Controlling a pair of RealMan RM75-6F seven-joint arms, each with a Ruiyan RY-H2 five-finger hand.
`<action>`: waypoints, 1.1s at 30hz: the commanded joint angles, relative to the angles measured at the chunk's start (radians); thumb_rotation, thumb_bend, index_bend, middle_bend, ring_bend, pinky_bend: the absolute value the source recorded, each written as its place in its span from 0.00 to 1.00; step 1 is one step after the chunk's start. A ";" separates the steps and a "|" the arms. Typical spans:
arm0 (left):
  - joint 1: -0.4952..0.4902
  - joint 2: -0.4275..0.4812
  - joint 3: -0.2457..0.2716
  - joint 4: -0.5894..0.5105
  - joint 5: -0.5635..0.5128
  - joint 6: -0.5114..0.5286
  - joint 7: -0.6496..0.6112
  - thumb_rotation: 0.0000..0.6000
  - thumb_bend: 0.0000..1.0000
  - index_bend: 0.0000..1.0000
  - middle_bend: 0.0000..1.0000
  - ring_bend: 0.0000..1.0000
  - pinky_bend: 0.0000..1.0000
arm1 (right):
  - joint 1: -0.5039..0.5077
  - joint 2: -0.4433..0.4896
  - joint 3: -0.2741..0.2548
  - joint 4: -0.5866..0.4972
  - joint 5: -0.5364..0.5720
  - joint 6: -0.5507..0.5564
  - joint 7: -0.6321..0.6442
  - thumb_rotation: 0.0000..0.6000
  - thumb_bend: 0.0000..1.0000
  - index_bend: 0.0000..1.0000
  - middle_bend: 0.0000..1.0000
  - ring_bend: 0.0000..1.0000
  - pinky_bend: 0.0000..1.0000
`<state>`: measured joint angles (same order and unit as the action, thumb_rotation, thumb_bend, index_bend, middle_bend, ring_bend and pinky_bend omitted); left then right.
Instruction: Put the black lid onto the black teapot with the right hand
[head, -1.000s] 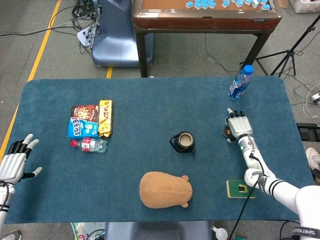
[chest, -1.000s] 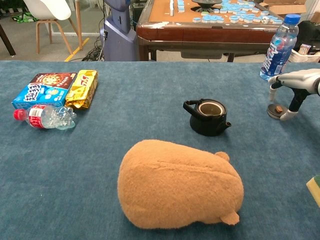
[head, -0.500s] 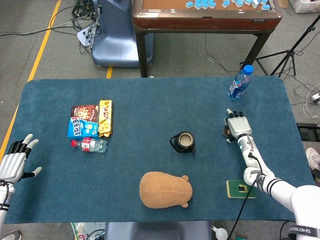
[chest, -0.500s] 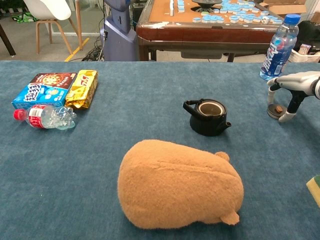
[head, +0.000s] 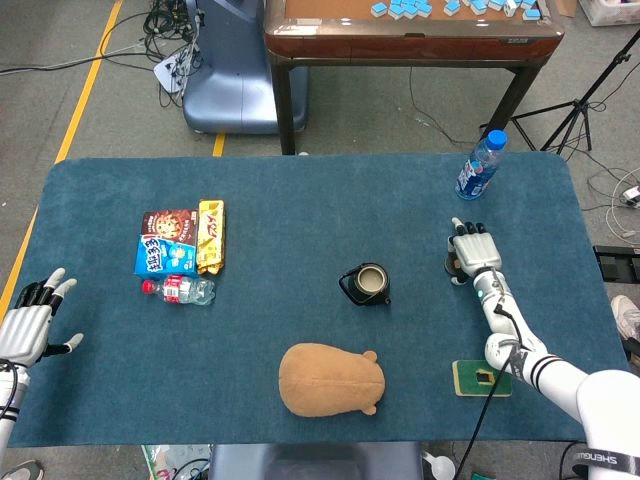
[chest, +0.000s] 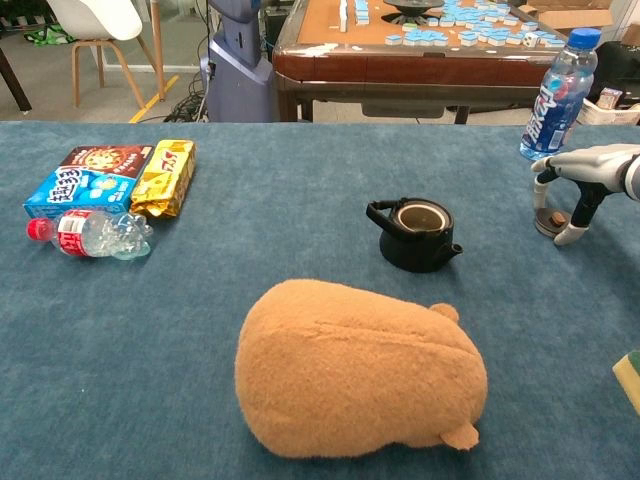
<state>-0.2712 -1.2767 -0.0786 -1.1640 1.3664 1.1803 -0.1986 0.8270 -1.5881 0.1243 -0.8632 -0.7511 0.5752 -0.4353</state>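
Note:
The black teapot (head: 366, 284) (chest: 418, 233) stands open near the middle of the blue table (head: 300, 200), handle to the left. Its black lid (head: 452, 266) (chest: 549, 222) lies flat on the cloth far to the teapot's right. My right hand (head: 474, 252) (chest: 585, 165) arches over the lid, a finger down on its left and the thumb down on its right. The lid rests on the table and I see no firm grip. My left hand (head: 25, 325) lies at the table's left edge, fingers spread, holding nothing.
A brown plush toy (head: 331, 378) (chest: 360, 368) lies in front of the teapot. A blue-capped water bottle (head: 481, 165) (chest: 558, 95) stands just behind the right hand. Snack packs (head: 180, 240) and a small bottle (head: 180, 290) lie at left. A green pad (head: 482, 378) sits near the front right.
My right hand has stayed almost still over the lid. The lid, teapot and left hand have not moved.

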 joint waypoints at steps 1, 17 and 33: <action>0.001 0.000 0.000 0.001 0.001 0.001 -0.001 1.00 0.22 0.12 0.00 0.00 0.00 | -0.001 0.001 -0.001 -0.002 0.002 0.002 -0.002 1.00 0.16 0.39 0.00 0.00 0.00; 0.002 -0.001 0.001 0.003 -0.001 0.001 -0.004 1.00 0.22 0.12 0.00 0.00 0.00 | 0.000 0.004 -0.001 -0.012 0.007 0.009 -0.012 1.00 0.17 0.43 0.00 0.00 0.00; 0.008 0.007 0.000 -0.008 -0.001 0.012 -0.002 1.00 0.22 0.12 0.00 0.00 0.00 | 0.009 0.039 0.000 -0.082 0.009 0.031 -0.029 1.00 0.16 0.45 0.00 0.00 0.00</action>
<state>-0.2633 -1.2700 -0.0786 -1.1718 1.3653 1.1918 -0.2007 0.8343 -1.5522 0.1240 -0.9398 -0.7431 0.6030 -0.4618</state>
